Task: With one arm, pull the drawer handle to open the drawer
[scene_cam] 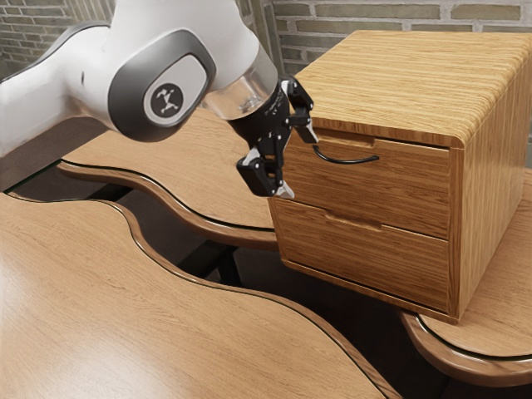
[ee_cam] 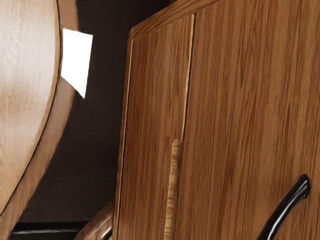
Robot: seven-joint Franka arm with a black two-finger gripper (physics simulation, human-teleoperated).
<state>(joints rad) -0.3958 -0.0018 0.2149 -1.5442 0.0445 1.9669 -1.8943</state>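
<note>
In the exterior view, a wooden cabinet point(scene_cam: 416, 75) is seen standing on a rounded tabletop point(scene_cam: 499, 324) at the exterior view's right, before a brick wall point(scene_cam: 374, 17). Its upper drawer point(scene_cam: 391, 191) carries a thin black handle point(scene_cam: 349, 160). The lower drawer point(scene_cam: 366, 253) carries a flat wooden grip point(scene_cam: 353, 223). The upper drawer's front is seen about level with the lower one. The white arm point(scene_cam: 158, 83) is brought in from the exterior view's left over a far wavy tabletop point(scene_cam: 191, 166). The jaws are spread wide, one finger above the other, just beside the handle's left end and not closed on it. A second wavy tabletop point(scene_cam: 100, 316) lies nearer.

In the wrist view, the upper drawer point(ee_cam: 250, 100) is seen close up, with one curved end of the black handle point(ee_cam: 290, 202) standing off its front. Past a thin seam lies the lower drawer point(ee_cam: 150, 125) with its wooden grip point(ee_cam: 172, 190). Beyond the cabinet's edge, a pale tabletop point(ee_cam: 25, 100) and a white patch point(ee_cam: 77, 60) are seen against dark ground.
</note>
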